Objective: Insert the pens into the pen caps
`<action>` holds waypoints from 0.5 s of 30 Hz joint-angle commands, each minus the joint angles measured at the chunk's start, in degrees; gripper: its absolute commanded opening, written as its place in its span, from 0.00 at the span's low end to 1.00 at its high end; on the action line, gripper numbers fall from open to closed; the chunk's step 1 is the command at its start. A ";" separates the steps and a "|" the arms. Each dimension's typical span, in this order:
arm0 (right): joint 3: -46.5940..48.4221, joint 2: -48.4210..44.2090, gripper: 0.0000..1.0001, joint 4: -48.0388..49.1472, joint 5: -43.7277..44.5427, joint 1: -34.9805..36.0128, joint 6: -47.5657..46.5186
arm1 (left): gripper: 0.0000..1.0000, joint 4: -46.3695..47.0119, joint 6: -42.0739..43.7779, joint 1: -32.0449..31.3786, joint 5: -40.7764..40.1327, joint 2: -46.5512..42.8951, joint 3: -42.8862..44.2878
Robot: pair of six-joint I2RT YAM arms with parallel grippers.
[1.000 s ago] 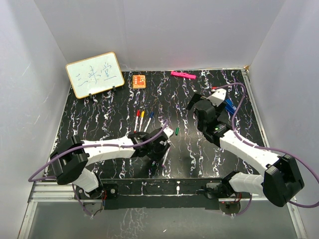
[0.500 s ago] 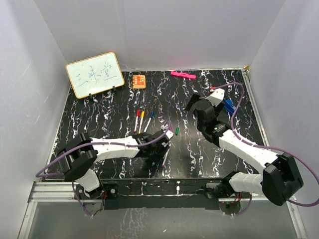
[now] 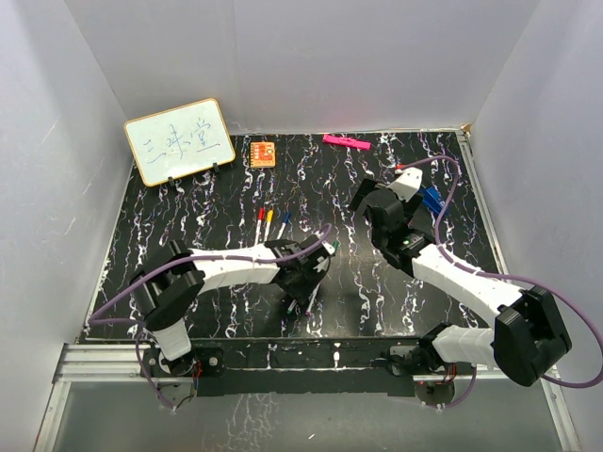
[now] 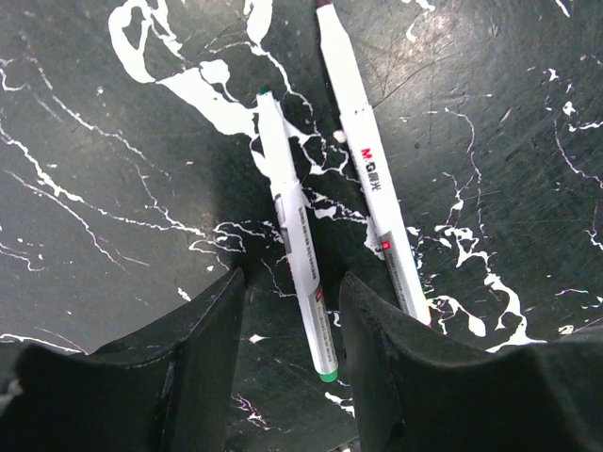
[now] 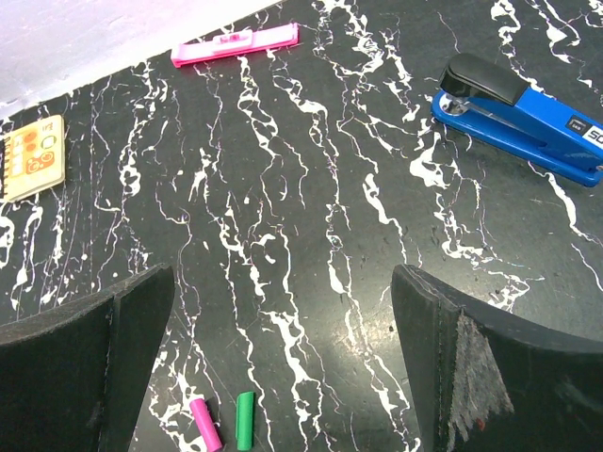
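Left hand [image 4: 292, 282]: nearest item, low over the table [image 4: 113, 141], fingers part-spread astride the green pen [image 4: 273, 160], pinching nothing yet.
Second pen [image 4: 363, 151]: just beside the first, dark tip, its rear end passing behind the right finger.
Handling note: close on the green barrel alone, squared and centred, or the neighbour will likely be dragged along. Leave the writing end clear for capping.
Right hand [image 5: 283, 273]: farther out, spread wide, empty, hovering.
Green cap [image 5: 245, 421] and pink cap [image 5: 204, 424]: side by side below the right hand, apart from the pens.
Three more pens [image 3: 269, 224]: farther back, in a row.
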 commanded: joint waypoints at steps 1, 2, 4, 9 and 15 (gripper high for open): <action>-0.38 -1.61 0.98 1.84 1.41 -0.49 1.06 | 0.42 -7.05 2.29 0.21 5.13 6.43 3.48; -0.39 -1.72 0.98 1.84 1.50 -0.51 1.14 | 0.41 -8.29 2.51 0.23 5.47 7.23 4.10; -0.45 -1.84 0.98 1.84 1.63 -0.59 1.23 | 0.40 -9.11 2.67 0.28 6.08 8.62 4.88; -0.48 -1.84 0.98 1.53 2.24 -0.66 1.64 | 0.28 -10.53 2.63 0.31 7.51 11.66 5.72; -0.41 -2.65 0.98 1.49 2.47 -0.87 2.01 | 0.14 -10.91 2.06 0.39 7.84 13.99 5.00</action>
